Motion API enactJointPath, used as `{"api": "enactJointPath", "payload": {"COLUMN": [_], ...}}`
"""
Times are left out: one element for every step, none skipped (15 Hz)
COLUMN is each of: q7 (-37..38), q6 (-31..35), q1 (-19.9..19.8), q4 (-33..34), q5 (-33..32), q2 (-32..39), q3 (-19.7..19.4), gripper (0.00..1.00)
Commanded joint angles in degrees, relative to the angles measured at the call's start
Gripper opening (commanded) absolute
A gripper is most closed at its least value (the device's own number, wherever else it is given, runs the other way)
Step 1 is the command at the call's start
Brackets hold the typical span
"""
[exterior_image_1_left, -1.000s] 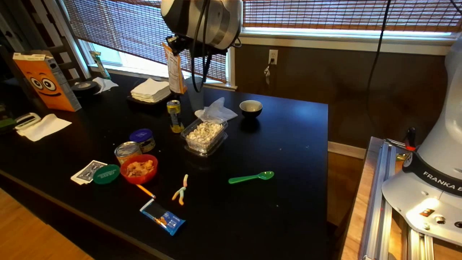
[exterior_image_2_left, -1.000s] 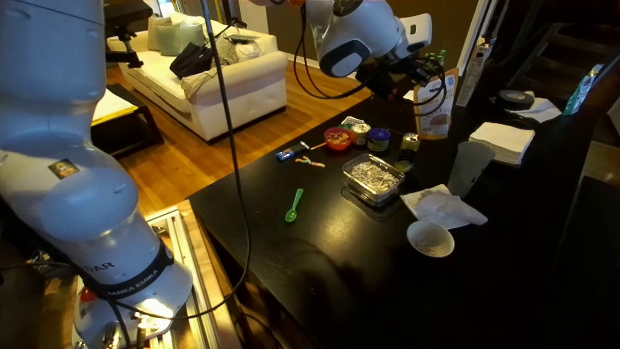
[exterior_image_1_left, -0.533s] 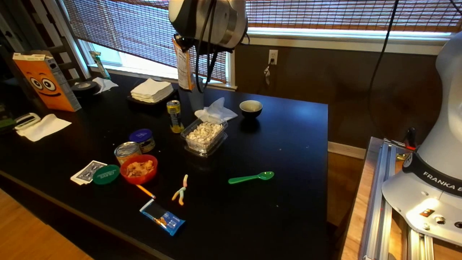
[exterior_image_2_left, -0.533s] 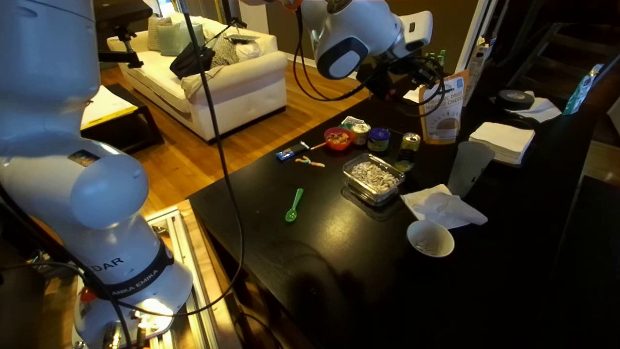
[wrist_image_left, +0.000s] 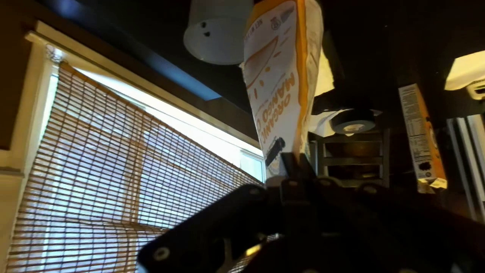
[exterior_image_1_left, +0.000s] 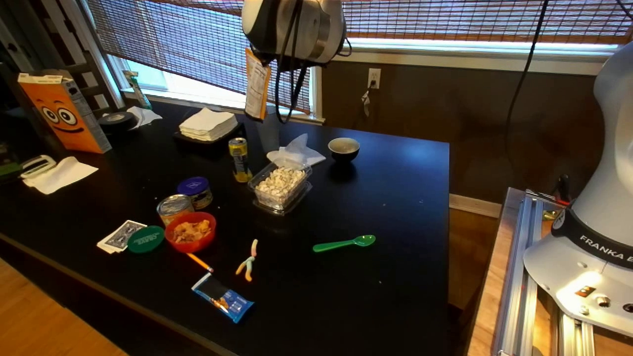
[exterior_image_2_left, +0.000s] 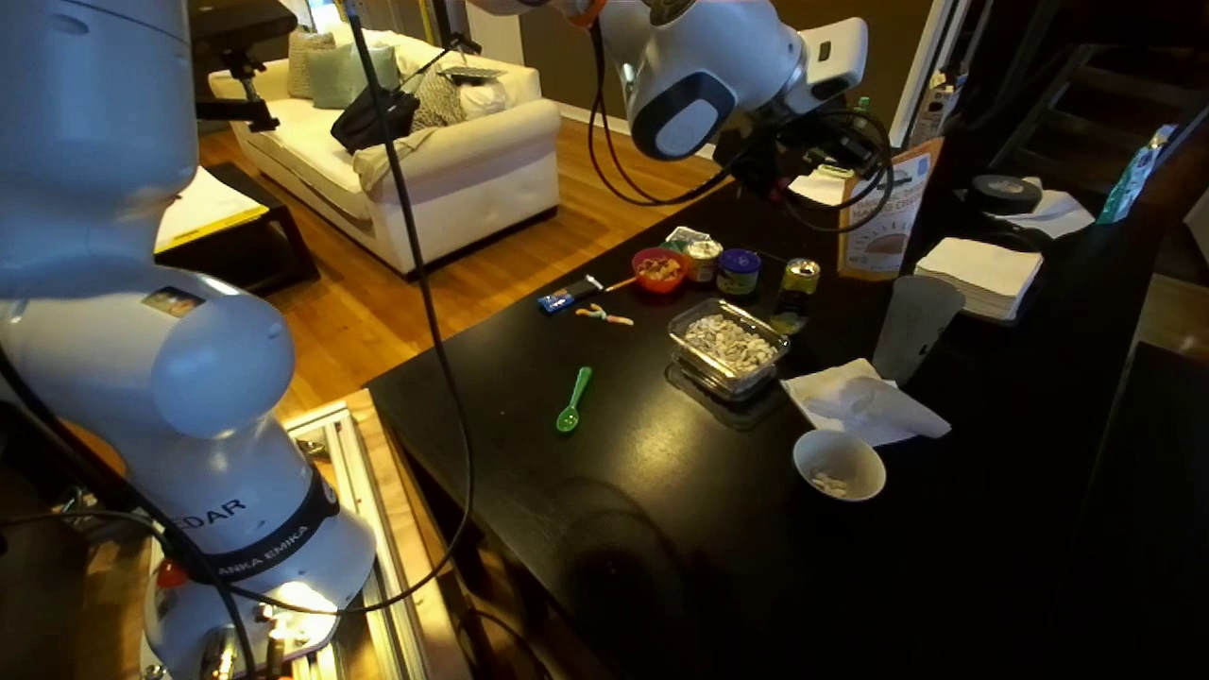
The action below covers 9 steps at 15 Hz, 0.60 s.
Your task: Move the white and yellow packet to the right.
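Note:
The white and yellow packet (wrist_image_left: 278,83) is a pouch with a whitish printed face and yellow-orange edges. It shows in both exterior views (exterior_image_1_left: 257,89) (exterior_image_2_left: 878,222). My gripper (wrist_image_left: 296,155) is shut on one end of it, with the two fingertips pinching its edge in the wrist view. The packet hangs below the gripper, above the far part of the black table (exterior_image_1_left: 395,212). In an exterior view its lower end is close to the grey cup (exterior_image_2_left: 916,326). The fingers are mostly hidden by the wrist and cables in the exterior views.
A stack of napkins (exterior_image_2_left: 982,274) stands behind the cup. A yellow can (exterior_image_1_left: 240,160), a clear container of white pieces (exterior_image_1_left: 280,185), a crumpled napkin (exterior_image_2_left: 864,406) and a bowl (exterior_image_1_left: 343,148) stand nearby. An orange box (exterior_image_1_left: 64,111) stands far left.
My gripper and the packet have moved to the right in both exterior views. The packet has also risen slightly and turned a little. The things on the table have not moved.

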Motion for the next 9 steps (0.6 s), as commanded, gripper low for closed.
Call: {"api": "enactJointPath", "payload": {"q7": [5.1, 6.7, 8.4, 10.0, 11.9, 14.0, 16.2, 19.2, 21.8], "q6": [-3.0, -4.1, -5.8, -7.3, -9.3, -11.5, -13.7, -16.7, -19.6], "q1": [7.8, 9.4, 11.2, 12.6, 13.5, 13.8, 13.8, 13.0, 12.0], "q4": [1.2, 1.6, 1.6, 1.7, 2.1, 2.8, 3.6, 4.9, 6.1], "q5": [0.7, 0.7, 0.6, 0.5, 0.3, 0.4, 0.4, 0.5, 0.3], "q2": [5.8, 7.6, 9.3, 10.9, 12.6, 14.4, 16.1, 18.0, 19.5], "q3": [-13.5, -17.0, -20.5, -23.4, -25.9, -27.8, -29.2, -30.2, -30.6], "gripper": [0.00, 0.00, 0.00, 0.00, 0.00, 0.00, 0.00, 0.00, 0.00]}}
